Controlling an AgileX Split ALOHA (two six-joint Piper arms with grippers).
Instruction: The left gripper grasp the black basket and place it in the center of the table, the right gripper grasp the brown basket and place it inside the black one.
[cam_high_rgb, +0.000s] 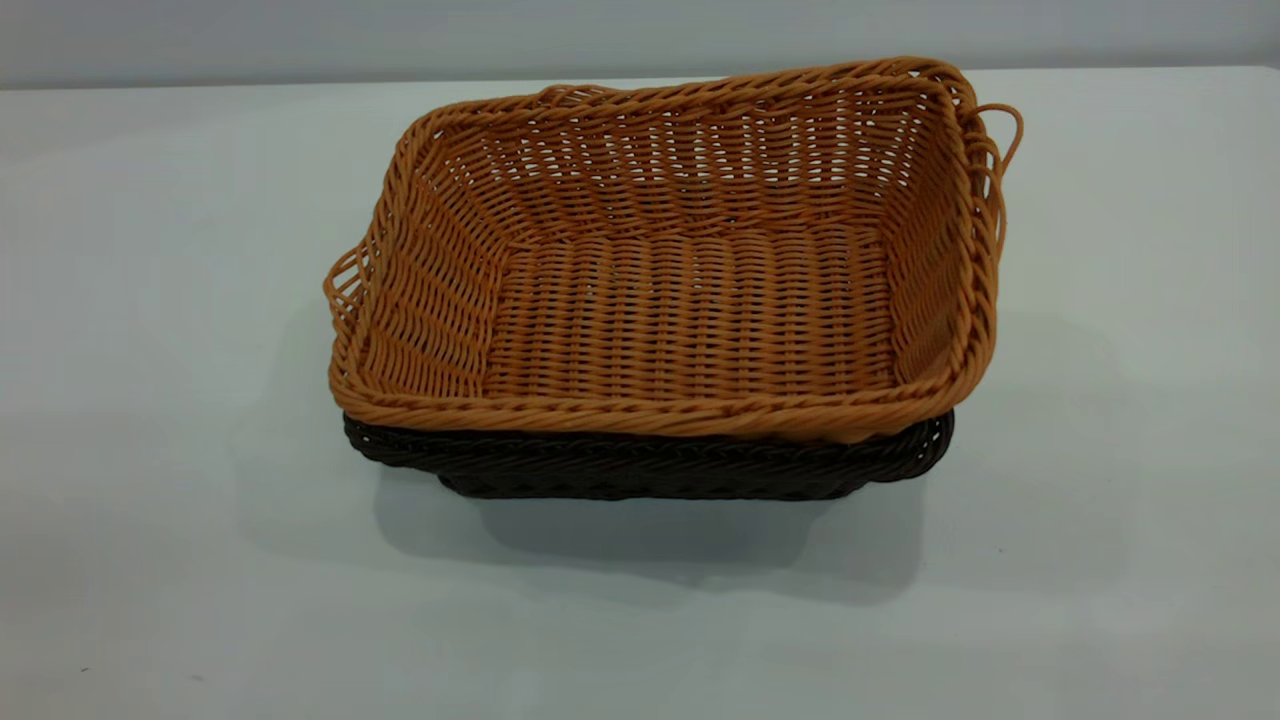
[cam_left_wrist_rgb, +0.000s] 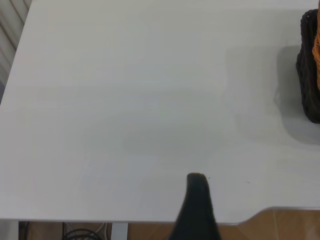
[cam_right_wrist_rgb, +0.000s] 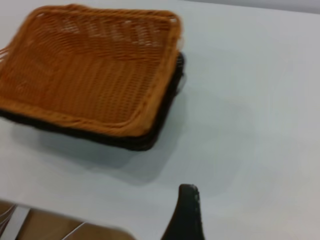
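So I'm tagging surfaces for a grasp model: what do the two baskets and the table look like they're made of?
Brown basket: woven wicker-style strands, orange-brown, faint sheen, braided rim; possibly synthetic rattan.
Black basket: same weave, very dark, under the brown one.
Table: smooth, matte pale grey-white top, likely laminate.

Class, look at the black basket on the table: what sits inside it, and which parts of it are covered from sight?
The brown basket sits nested in the black basket, itself empty. Only the black one's rim and outer wall show; its inside is covered.
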